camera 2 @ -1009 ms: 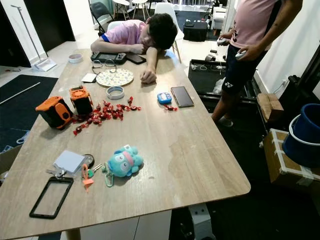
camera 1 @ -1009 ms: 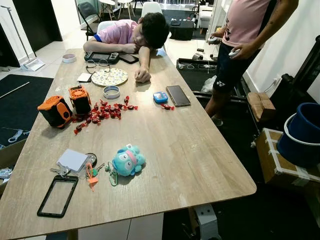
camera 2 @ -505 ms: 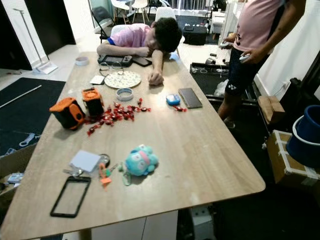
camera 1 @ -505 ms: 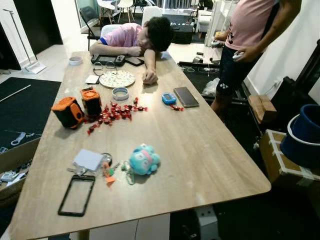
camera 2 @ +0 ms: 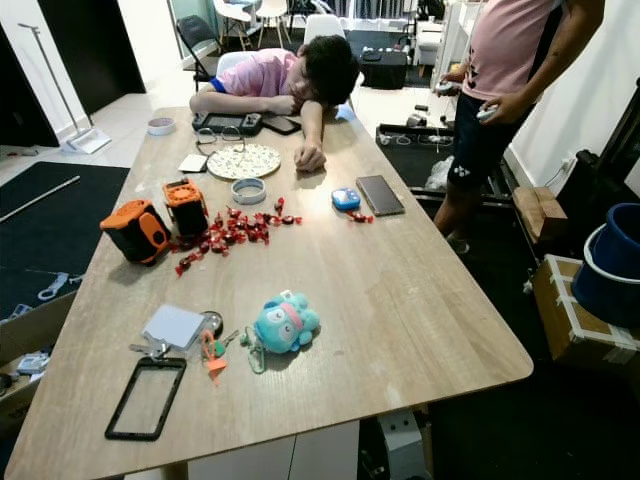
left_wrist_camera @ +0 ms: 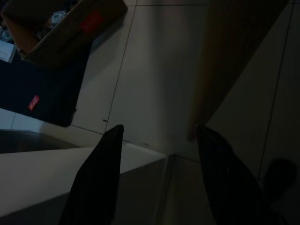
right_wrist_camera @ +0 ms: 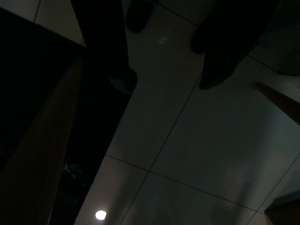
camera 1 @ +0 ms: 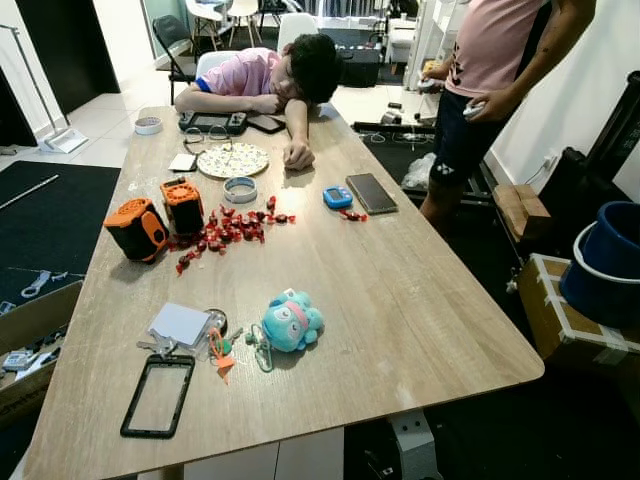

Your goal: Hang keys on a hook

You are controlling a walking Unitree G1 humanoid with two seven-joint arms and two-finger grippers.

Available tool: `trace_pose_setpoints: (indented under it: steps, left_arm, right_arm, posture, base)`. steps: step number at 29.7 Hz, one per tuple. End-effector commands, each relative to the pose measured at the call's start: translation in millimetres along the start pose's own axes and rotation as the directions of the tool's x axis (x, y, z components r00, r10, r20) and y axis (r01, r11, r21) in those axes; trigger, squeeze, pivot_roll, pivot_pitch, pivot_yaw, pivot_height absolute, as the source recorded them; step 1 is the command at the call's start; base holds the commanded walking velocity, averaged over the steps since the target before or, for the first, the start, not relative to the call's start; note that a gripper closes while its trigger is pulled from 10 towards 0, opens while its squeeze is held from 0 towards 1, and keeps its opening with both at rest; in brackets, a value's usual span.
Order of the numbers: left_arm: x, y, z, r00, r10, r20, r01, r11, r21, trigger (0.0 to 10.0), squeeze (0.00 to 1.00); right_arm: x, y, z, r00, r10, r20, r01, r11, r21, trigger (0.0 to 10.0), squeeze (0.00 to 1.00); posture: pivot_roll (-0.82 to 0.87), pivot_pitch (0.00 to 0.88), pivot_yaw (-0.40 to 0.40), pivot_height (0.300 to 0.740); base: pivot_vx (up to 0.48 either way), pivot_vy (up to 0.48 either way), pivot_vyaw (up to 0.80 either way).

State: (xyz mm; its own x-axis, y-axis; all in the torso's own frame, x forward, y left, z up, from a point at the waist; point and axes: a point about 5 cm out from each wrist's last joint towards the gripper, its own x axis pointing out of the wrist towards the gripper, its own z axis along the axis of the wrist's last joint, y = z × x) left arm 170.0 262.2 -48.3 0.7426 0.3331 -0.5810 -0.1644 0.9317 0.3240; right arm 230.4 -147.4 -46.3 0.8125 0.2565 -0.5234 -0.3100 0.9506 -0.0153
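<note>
A bunch of keys (camera 1: 158, 347) lies near the front left of the wooden table (camera 1: 400, 300), partly under a white card (camera 1: 181, 323). Beside it are a ring (camera 1: 214, 320), an orange tag (camera 1: 219, 357), a green clip (camera 1: 262, 352) and a teal plush toy (camera 1: 292, 322). My left gripper (left_wrist_camera: 159, 129) hangs open over the tiled floor beside the table. In the dark right wrist view my right gripper (right_wrist_camera: 166, 84) is open above floor tiles. Both hold nothing.
A black phone frame (camera 1: 158, 395) lies at the table's front edge. Farther back are orange boxes (camera 1: 137, 228), red sweets (camera 1: 225, 228) and a phone (camera 1: 370, 193). One person (camera 1: 290, 70) rests their head on the far end. Another (camera 1: 490, 70) stands right, near a blue bucket (camera 1: 610, 260).
The whole picture has shifted a little, so my head camera has moved. The things on the table lie where they were.
</note>
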Motion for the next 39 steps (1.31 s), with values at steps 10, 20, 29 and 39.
trace_pose_setpoints:
  steps: [10, 20, 29, 39]
  left_arm:
    - [-14.6, 12.5, -29, 0.996, 0.057, -0.076, -0.059, 0.998, -0.024, 10.0, 0.0]
    - [-55.4, 49.3, -89, 0.97, 0.121, -0.211, -0.104, 0.991, 0.087, 10.0, 0.0]
    - [-79.9, 123.8, -110, 0.875, 0.37, -0.312, -0.397, 0.918, -0.023, 10.0, 0.0]
    - [-87.5, 151.6, -109, 0.864, 0.401, -0.305, -0.419, 0.908, 0.006, 10.0, 0.0]
  right_arm:
    - [2.1, 12.3, 2, 0.995, 0.101, -0.004, -0.101, 0.993, -0.061, 10.0, 0.0]
    - [-14.8, -22.1, -14, 1.0, -0.023, -0.014, 0.023, 0.999, 0.032, 10.0, 0.0]
    - [-33.8, -68.6, -19, 0.984, -0.179, -0.023, 0.18, 0.981, 0.068, 10.0, 0.0]
    - [-52.9, -110.5, -17, 0.95, -0.311, -0.032, 0.312, 0.946, 0.082, 10.0, 0.0]
  posture:
    - [0.25, 0.122, -0.002, 0.74]
    - [0.24, 0.131, -0.012, 0.74]
    - [0.23, 0.13, -0.014, 0.74]
    - [0.23, 0.131, -0.009, 0.74]
  base:
    - [0.0, 0.0, 0.0]
    - [0.0, 0.0, 0.0]
    - [0.0, 0.0, 0.0]
    - [0.0, 0.0, 0.0]
